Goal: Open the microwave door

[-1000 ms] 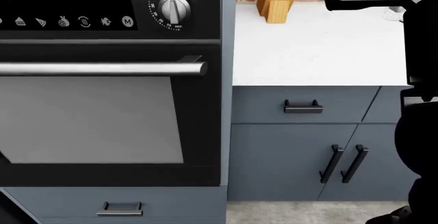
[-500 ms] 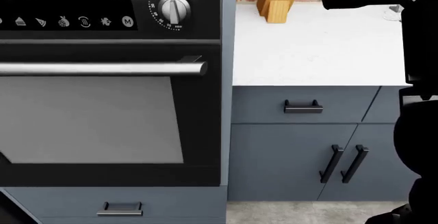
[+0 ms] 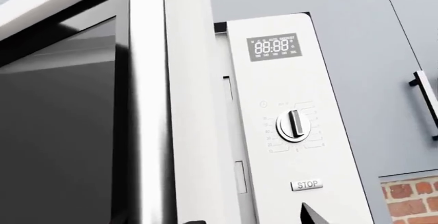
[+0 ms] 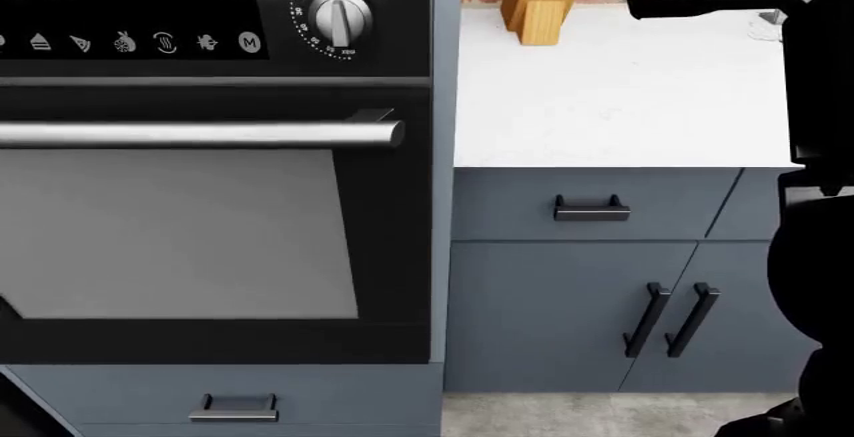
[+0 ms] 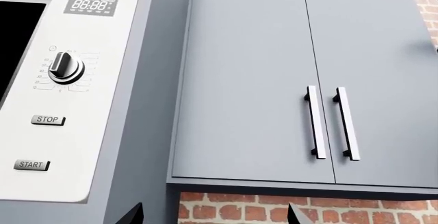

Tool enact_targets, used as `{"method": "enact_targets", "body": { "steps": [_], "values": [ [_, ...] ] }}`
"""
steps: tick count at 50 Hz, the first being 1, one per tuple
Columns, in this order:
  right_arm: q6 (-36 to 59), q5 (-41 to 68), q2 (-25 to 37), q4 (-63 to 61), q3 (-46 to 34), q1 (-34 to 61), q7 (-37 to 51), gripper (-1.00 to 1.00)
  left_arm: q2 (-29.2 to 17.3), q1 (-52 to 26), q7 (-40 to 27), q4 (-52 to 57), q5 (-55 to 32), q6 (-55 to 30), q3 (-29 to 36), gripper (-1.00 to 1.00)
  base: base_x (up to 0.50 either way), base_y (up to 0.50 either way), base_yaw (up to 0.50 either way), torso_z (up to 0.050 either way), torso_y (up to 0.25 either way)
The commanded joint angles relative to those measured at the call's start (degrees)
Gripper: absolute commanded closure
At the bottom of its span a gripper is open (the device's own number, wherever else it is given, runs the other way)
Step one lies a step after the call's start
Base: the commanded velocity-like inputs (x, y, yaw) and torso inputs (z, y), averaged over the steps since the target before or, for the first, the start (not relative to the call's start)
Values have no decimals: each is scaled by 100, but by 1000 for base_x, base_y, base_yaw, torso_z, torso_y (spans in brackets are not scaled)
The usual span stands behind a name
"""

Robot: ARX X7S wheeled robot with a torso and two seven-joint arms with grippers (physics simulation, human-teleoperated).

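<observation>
The microwave door fills the left wrist view, with dark glass and a vertical steel handle. Its white side edge stands out from the control panel, so the door looks ajar. My left gripper is open; one fingertip lies over the panel and the other sits by the door edge. My right gripper is open and empty, facing the grey upper cabinets beside the microwave's panel. The head view does not show the microwave.
Grey upper cabinets with two bar handles hang right of the microwave. Below it, the head view shows a black oven with a steel handle. A white countertop carries a knife block, with drawers underneath.
The dark part of my right arm at the head view's upper right has edged slightly up and left. Nothing else has visibly moved.
</observation>
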Motion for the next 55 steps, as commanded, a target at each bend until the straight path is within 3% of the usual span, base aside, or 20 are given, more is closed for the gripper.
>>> {"method": "enact_targets", "body": {
  "steps": [1, 33, 44, 55],
  "values": [
    [6, 34, 20, 9, -28, 21, 35, -100, -167, -79, 244, 128, -377, 236, 120, -100, 0, 0, 0, 0, 10],
    [-1, 98, 51, 40, -160, 69, 154, -100, -1091, 411, 794, 144, 385, 757, 429, -100, 0, 0, 0, 0, 0],
    [-26, 124, 65, 59, -186, 64, 180, -100, -1156, 521, 463, 416, -273, 552, 40, -100, 0, 0, 0, 0, 0],
    [-92, 143, 70, 75, -194, 5, 206, -100, -1276, 1022, -308, 732, -1397, 379, -486, -100, 0, 0, 0, 0, 0]
  ]
}}
